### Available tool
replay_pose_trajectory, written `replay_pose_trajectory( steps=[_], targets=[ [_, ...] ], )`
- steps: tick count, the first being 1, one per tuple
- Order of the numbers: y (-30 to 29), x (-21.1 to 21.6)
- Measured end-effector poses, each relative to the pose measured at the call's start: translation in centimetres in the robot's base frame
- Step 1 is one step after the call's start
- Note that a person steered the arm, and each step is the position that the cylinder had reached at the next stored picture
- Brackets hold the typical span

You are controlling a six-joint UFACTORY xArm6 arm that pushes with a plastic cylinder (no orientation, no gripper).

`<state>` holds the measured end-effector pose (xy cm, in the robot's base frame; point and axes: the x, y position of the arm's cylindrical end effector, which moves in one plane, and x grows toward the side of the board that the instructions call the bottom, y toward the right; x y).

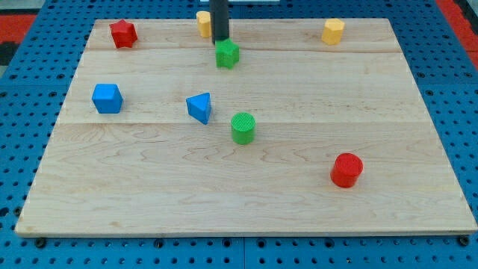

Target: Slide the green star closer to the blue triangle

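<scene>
- Green star (pixel 227 54) sits near the bench (pixel 246 224) top edge, blue triangle (pixel 199 107) toward the middle.
- My tip (pixel 220 41) stands just behind the star, apparently touching; there is no hand.
- Star looks light, rigid, prone to spinning: push its top face squarely.

On the wooden board (pixel 246 202) I see a red star-like block (pixel 123 33) near the top-left corner, and a yellow block (pixel 203 22) further along the top edge whose shape I cannot make out because it is partly hidden. A yellow hexagonal block (pixel 333 31) stands toward the top-right corner, a blue cube-like block (pixel 107 99) lies at the view's left, a green cylinder (pixel 243 128) stands upright near the middle, and a red cylinder (pixel 346 169) stands well apart at the lower right. Around the board I see a blue perforated surface (pixel 448 67), with red patches (pixel 19 22) showing at the two top corners.
</scene>
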<state>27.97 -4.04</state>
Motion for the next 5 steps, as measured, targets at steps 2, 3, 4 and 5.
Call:
replay_pose_trajectory(
  steps=[2,3,4,5],
  targets=[
    [2.9,0.1],
    [0.8,5.2],
    [0.7,7.7],
    [-4.4,8.5]
  ],
)
